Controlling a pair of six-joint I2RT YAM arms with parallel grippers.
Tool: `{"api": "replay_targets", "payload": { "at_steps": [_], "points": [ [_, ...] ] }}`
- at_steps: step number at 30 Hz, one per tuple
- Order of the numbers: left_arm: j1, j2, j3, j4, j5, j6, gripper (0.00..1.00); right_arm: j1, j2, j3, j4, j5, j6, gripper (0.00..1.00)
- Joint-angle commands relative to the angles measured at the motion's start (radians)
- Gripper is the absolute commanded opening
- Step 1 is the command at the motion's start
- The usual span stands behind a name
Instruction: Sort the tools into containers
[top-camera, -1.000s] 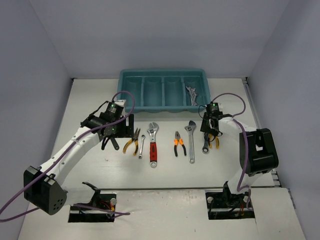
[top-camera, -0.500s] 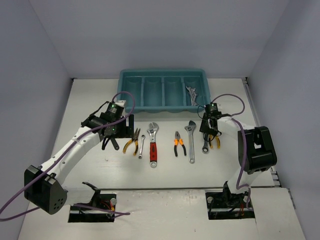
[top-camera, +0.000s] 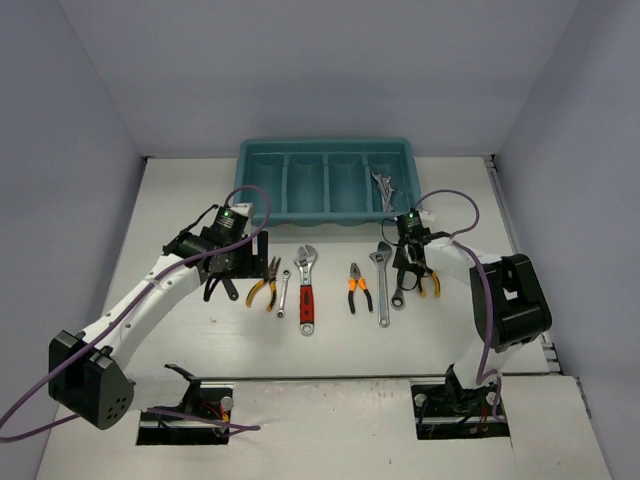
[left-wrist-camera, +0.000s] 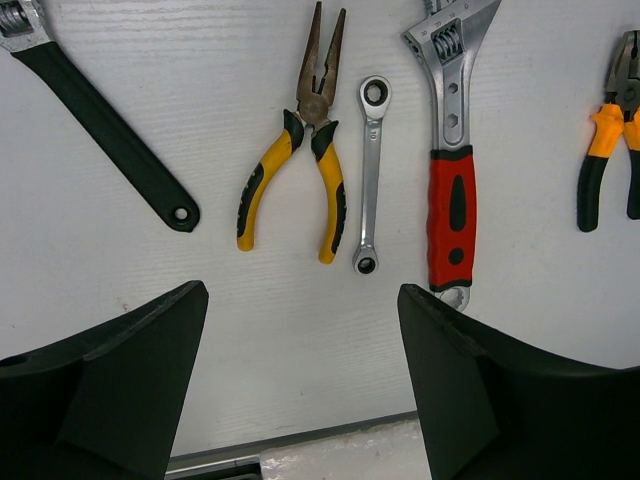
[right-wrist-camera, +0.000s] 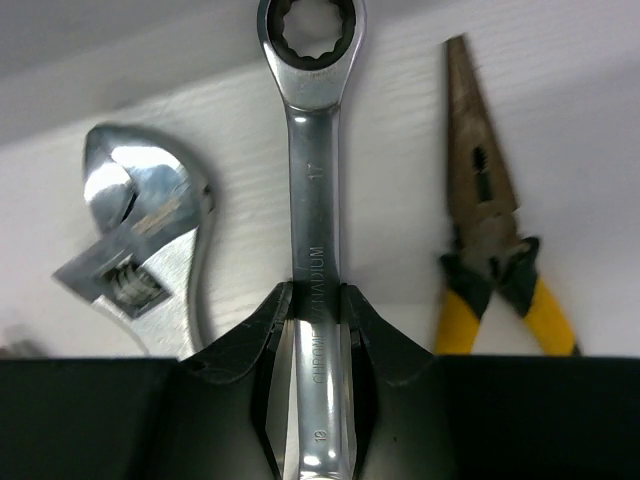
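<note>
Our right end effector (right-wrist-camera: 318, 300) is clamped on the shank of a spanner (right-wrist-camera: 312, 200), its ring end sticking out past the fingers. This is right of the middle of the table (top-camera: 180, 200), just beside a silver wrench (right-wrist-camera: 150, 250). Our left end effector (left-wrist-camera: 300, 295) is spread wide and holds nothing. It hangs over yellow pliers (left-wrist-camera: 312, 105), a small spanner (left-wrist-camera: 371, 180) and a red wrench (left-wrist-camera: 451, 200), which lie side by side mid-table. The tray (top-camera: 325, 148) sits at the far edge, with spanners (top-camera: 385, 188) in its rightmost compartment.
</note>
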Motion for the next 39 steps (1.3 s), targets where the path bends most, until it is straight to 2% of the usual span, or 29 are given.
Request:
{"api": "replay_targets", "payload": {
  "at_steps": [1, 11, 20, 24, 28, 39],
  "points": [
    [0.005, -0.046, 0.002, 0.015, -0.004, -0.008, 0.74, 0.085, -0.036, -0.097, -0.148, -0.069, 0.059, 0.00],
    [0.003, -0.052, -0.011, 0.015, -0.007, -0.005, 0.74, 0.098, -0.275, -0.103, -0.164, -0.066, 0.047, 0.00],
    [0.004, -0.057, -0.017, 0.015, -0.008, -0.013, 0.74, 0.098, -0.362, -0.002, -0.216, -0.025, -0.003, 0.00],
    [0.005, -0.063, -0.020, 0.014, -0.010, -0.015, 0.74, 0.100, -0.365, 0.113, -0.244, -0.028, -0.038, 0.00],
    [0.005, -0.064, -0.017, 0.014, -0.006, -0.015, 0.74, 0.098, -0.305, 0.291, -0.254, -0.067, -0.089, 0.00],
    [0.008, -0.099, -0.004, -0.001, -0.003, -0.011, 0.74, 0.092, 0.148, 0.918, -0.255, -0.198, -0.220, 0.00]
  ]
}}
